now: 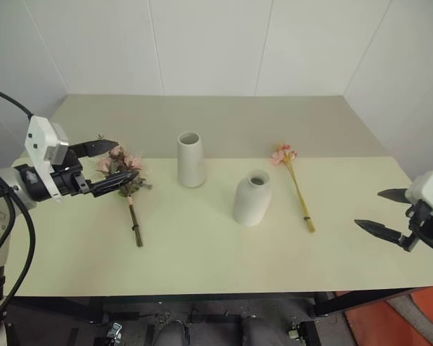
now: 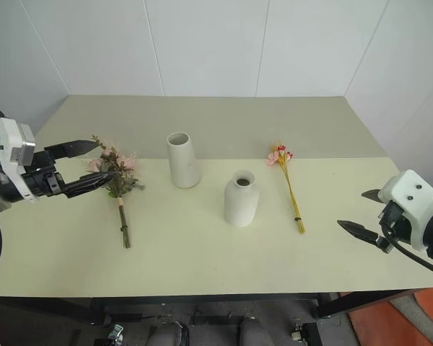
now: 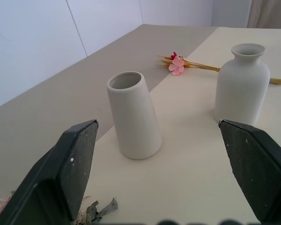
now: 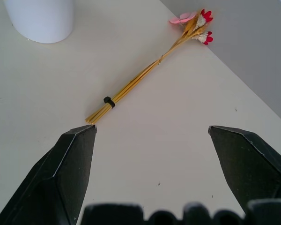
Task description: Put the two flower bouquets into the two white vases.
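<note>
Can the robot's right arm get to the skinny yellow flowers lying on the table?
Probably yes. The right gripper is open, and the slim yellow-stalked bouquet lies flat on the pale table with only bare tabletop between them. The rounded white vase stands beyond it, off to the side.

Pale table (image 1: 202,252). Tall tapered vase (image 1: 190,159) upright beside rounded narrow-neck vase (image 1: 252,198), apart. Rose bouquet (image 1: 126,189) lying flat at left, left gripper (image 1: 117,161) spread wide over its blooms. Slim yellow bouquet (image 1: 296,184) lying flat at right. Right gripper (image 1: 379,210) agape, well apart.
</note>
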Motion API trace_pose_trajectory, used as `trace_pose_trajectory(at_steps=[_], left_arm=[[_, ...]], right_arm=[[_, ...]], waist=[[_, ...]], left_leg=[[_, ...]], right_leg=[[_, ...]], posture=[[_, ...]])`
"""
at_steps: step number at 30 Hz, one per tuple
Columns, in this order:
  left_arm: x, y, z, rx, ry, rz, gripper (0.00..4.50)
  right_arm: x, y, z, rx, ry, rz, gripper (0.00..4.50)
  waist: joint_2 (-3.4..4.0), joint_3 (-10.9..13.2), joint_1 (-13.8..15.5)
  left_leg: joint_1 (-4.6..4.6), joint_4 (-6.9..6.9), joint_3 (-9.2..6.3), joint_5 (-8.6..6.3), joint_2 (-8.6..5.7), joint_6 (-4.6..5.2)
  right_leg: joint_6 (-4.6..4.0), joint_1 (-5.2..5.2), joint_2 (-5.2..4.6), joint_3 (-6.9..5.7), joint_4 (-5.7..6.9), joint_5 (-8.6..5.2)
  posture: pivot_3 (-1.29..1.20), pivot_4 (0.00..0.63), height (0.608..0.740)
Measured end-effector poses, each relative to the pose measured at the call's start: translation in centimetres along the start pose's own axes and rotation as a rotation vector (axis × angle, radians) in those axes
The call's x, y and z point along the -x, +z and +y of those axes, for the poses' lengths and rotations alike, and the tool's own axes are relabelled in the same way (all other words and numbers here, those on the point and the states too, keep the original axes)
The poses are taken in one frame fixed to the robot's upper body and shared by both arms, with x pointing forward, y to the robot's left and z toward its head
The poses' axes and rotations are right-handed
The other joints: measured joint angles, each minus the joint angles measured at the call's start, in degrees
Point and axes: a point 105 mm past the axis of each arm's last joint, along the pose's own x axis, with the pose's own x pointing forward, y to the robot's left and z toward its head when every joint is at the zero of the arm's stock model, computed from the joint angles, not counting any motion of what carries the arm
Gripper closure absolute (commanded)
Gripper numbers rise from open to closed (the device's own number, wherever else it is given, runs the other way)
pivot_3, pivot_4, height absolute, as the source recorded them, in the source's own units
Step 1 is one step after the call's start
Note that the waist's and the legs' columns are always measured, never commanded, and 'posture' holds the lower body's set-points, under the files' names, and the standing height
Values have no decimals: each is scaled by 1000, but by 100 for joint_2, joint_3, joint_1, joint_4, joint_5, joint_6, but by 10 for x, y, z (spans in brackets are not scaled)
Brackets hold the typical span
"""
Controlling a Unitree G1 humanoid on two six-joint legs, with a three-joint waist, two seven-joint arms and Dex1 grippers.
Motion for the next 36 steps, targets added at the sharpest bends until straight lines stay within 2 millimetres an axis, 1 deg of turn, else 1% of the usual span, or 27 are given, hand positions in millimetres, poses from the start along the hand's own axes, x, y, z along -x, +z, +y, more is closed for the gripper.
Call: trace_pose_trajectory(at_steps=[13,15,17,22,27,28,33,36], left_arm=[[-3,-2,-2,-5,-17,16,14],[-3,-2,-2,-6,-19,17,14],[-5,-1,-2,-12,-25,20,14],[-10,3,-3,-26,-52,11,14],[-19,4,-6,-25,-85,7,14],[-21,4,-7,-26,-92,5,14],[-28,0,-11,-16,-114,3,14],[-29,-1,-12,-13,-119,3,14]], right_arm=[[0,-1,0,-5,-2,2,0],[-2,4,-5,-6,-38,-11,0],[-9,10,-14,-7,-91,-17,0],[-43,18,-26,-51,-138,0,0],[-84,29,-33,-96,-82,46,0],[-91,28,-33,-106,-73,59,0],[-138,17,-27,-227,-11,159,0],[-161,13,-24,-282,11,210,0]], waist=[[0,0,-1],[0,0,-14],[-1,-1,-32],[-1,-1,-36],[0,0,-31],[0,0,-28],[0,0,-27],[0,0,-32]], left_leg=[[0,0,0,0,0,0],[1,0,1,0,0,0],[3,0,0,0,1,0],[-2,0,1,0,0,0],[-8,0,-1,0,0,0],[-12,-1,-1,0,0,0],[-13,0,-2,0,-2,0],[-17,-2,-3,0,-2,0]], right_leg=[[0,0,0,0,0,0],[0,0,0,1,0,1],[1,2,1,1,0,1],[-2,-7,1,2,1,3],[-10,-11,1,1,-1,7],[-10,-14,1,0,-1,7],[-12,-16,0,0,-1,10],[-13,-20,0,-1,1,10]], posture=[[0,150,740],[0,150,740],[0,150,740],[0,150,740],[0,150,740],[0,150,740],[0,150,740],[0,150,740]])
